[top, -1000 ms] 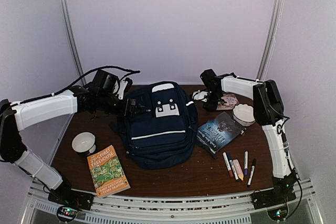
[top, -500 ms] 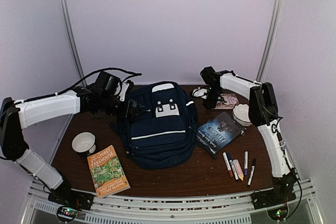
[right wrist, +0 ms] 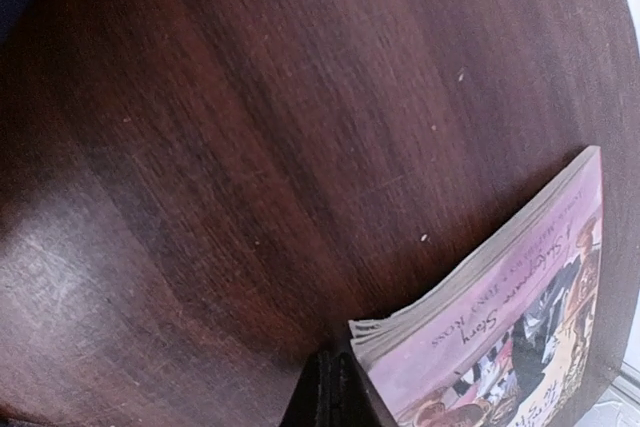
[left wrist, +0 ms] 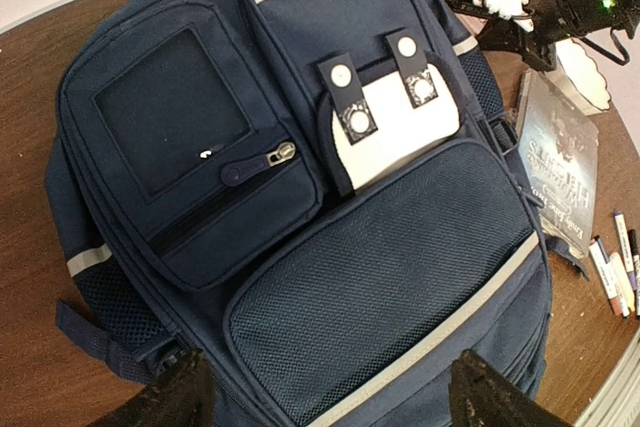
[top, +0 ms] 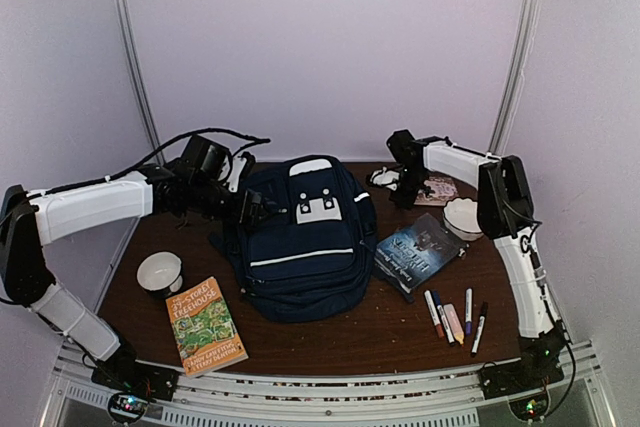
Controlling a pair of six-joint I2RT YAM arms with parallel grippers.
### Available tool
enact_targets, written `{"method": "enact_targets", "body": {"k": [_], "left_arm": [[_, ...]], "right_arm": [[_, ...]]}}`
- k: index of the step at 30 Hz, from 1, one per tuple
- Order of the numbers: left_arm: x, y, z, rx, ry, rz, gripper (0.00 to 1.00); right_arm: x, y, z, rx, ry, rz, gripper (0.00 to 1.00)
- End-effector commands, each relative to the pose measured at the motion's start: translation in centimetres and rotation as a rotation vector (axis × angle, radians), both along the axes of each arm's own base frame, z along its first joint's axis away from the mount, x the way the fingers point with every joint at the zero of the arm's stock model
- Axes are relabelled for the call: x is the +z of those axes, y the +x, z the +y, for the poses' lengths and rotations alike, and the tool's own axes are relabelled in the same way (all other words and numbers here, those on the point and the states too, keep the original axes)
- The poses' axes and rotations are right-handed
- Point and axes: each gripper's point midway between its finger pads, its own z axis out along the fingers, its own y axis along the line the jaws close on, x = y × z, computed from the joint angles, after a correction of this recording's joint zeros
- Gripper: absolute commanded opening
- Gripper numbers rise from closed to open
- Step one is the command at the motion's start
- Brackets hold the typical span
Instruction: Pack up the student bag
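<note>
While student bag (top: 300, 242) lies zipped, right claw (right wrist: 328, 379) closed at pink book (right wrist: 510, 317).

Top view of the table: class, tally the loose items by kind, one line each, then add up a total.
Student bag: 1
Books: 3 (green book, dark book, pink book)
White bowls: 2 (left bowl, right bowl)
Markers: 5
Small white item, kind unclear: 1
Total: 12
</note>
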Motion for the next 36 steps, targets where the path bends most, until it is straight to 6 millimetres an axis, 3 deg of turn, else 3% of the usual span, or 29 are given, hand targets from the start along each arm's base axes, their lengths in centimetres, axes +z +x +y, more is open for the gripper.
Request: {"method": "enact_targets", "body": {"k": [1, 5, 9, 12, 15, 21, 29, 36], "left_arm": [[2.0, 0.3, -0.7, -0.010, -0.047, -0.049, 0.83], [2.2, 0.3, -0.7, -0.008, -0.051, -0.053, 0.83], [2.2, 0.2, -0.9, -0.013, -0.063, -0.051, 0.83], [2.3, 0.2, -0.9, -0.013, -0.065, -0.052, 0.83], [2.3, 0.0, -0.7, -0.010, -0.062, -0.054, 0.83], [2.1, -0.1, -0.4, -0.013, -0.046, -0.055, 0.83], [1.7, -0.1, -0.6, -0.019, -0.028, -0.033, 0.83], [0.7, -0.1, -0.2, -0.007, -0.005, -0.012, 0.83]], "right_arm": [[7.2, 1.7, 0.5, -0.039, 0.099, -0.171, 0.00], [10.4, 1.4, 0.8, -0.035, 0.145, -0.225, 0.00], [10.1, 1.5, 0.2, -0.037, 0.111, -0.229, 0.00], [8.8, 2.6, -1.3, -0.110, 0.058, -0.256, 0.27], [9.1, 5.0, -3.7, -0.227, 0.021, -0.353, 0.37], [10.9, 8.9, -9.9, -0.417, 0.000, -0.473, 0.38], [8.0, 10.9, -16.9, -0.438, -0.233, -0.493, 0.39], [4.3, 10.5, -20.9, -0.384, -0.342, -0.392, 0.40]]}}
